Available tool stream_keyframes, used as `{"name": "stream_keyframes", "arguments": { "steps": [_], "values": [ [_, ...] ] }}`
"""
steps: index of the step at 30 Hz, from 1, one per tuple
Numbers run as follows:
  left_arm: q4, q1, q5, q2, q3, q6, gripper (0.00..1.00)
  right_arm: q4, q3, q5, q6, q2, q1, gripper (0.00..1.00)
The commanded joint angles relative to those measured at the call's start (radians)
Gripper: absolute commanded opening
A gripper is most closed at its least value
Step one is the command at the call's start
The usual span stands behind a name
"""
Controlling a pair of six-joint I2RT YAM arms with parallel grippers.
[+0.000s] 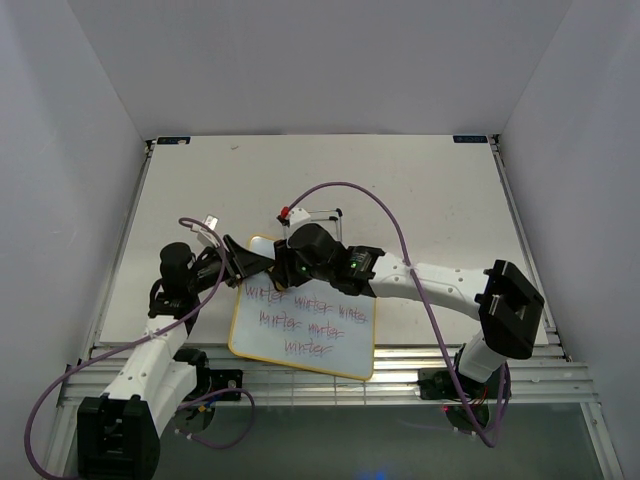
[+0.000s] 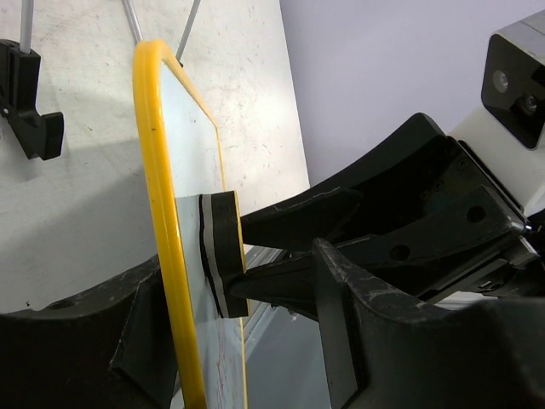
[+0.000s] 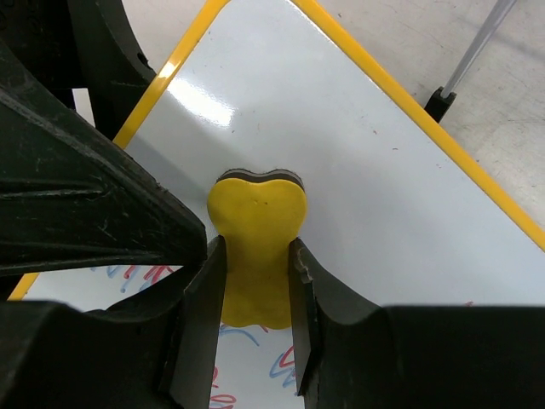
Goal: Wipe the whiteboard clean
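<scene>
At the left, the left gripper [image 1: 243, 263] was seen at the upper left corner of the whiteboard [image 1: 335, 366]. Its fingers [image 2: 77, 349] were spread, with the board's yellow frame [image 2: 162, 170] running between them. In the left wrist view the rear finger was seen close against the back of the frame, while a gap was shown between the front finger and the white face. The whiteboard was placed at the near middle of the table [image 1: 430, 190], between the two arms, and was tilted back on its black wire stand [image 1: 318, 213]. Three lines of purple-red scribbled words were seen across its middle and lower part, and the upper strip was seen wiped white. Just right of the left gripper, the right gripper [image 1: 290, 262] was reached in over that upper strip. Its fingers [image 3: 200, 298] were pinched on a yellow eraser [image 3: 255, 247], whose dark felt pad [image 2: 220, 256] was pressed flat against the board's face near the left frame, just above the top line of writing. Farther right, the right arm was stretched across the table from its base, with a purple cable [image 1: 400, 230] arched over it.
</scene>
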Motion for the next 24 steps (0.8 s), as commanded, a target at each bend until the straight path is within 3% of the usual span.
{"name": "stream_keyframes", "arguments": {
  "steps": [1, 8, 18, 24],
  "values": [
    [0.082, -0.024, 0.202, -0.065, 0.008, -0.017, 0.65, 0.081, 0.028, 0.146, 0.013, 0.025, -0.053, 0.21],
    [0.083, -0.024, 0.198, -0.074, 0.005, -0.025, 0.65, 0.070, 0.034, 0.172, -0.008, 0.028, -0.056, 0.21],
    [0.086, -0.024, 0.191, -0.071, 0.003, -0.029, 0.65, 0.245, -0.036, -0.061, -0.146, 0.006, -0.050, 0.21],
    [0.086, -0.024, 0.179, -0.067, -0.005, -0.028, 0.65, 0.175, -0.030, -0.163, -0.161, -0.030, -0.033, 0.20]
  ]
}}
